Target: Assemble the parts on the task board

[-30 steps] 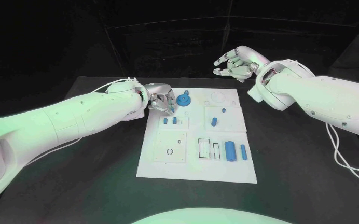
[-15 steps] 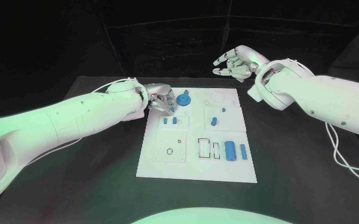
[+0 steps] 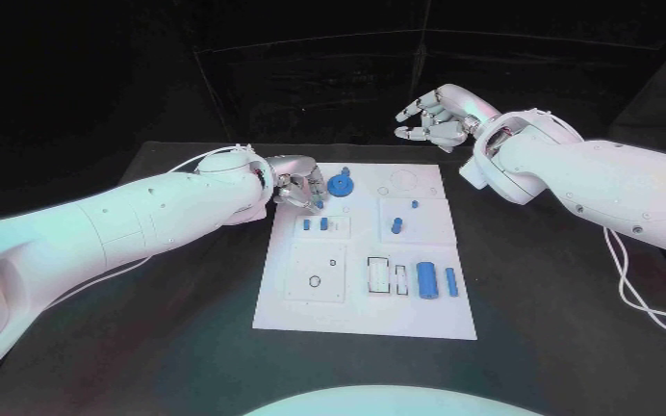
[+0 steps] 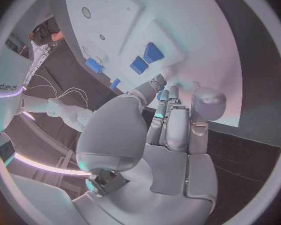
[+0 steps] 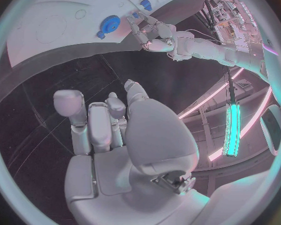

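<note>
lying flat on the black tabletop (image 3: 166,339), the board (image 3: 364,312) runs from the near side away toward the far edge. nearest on it, two blue bars (image 3: 437,281) lie side by side at the board's right, with dark-outlined slots (image 3: 379,275) just beside them and a small ring (image 3: 315,282) further left. beyond these, two short blue pegs (image 3: 315,225) sit on the board's left half and a blue oval piece (image 3: 397,224) lies right of them, with a smaller blue dot (image 3: 414,205) just past it. further on, a round blue gear (image 3: 343,186) sits near the board's far left corner. the left hand (image 3: 298,185) hangs over that corner just beside the gear, its fingers (image 4: 168,112) curled together and pointing down at the board; whether they hold or touch anything cannot be told. farthest back, the right hand (image 3: 439,118) is raised off the tabletop beyond the board's far edge, well apart from every part, fingers (image 5: 93,122) loosely bent and spread, holding nothing.
</note>
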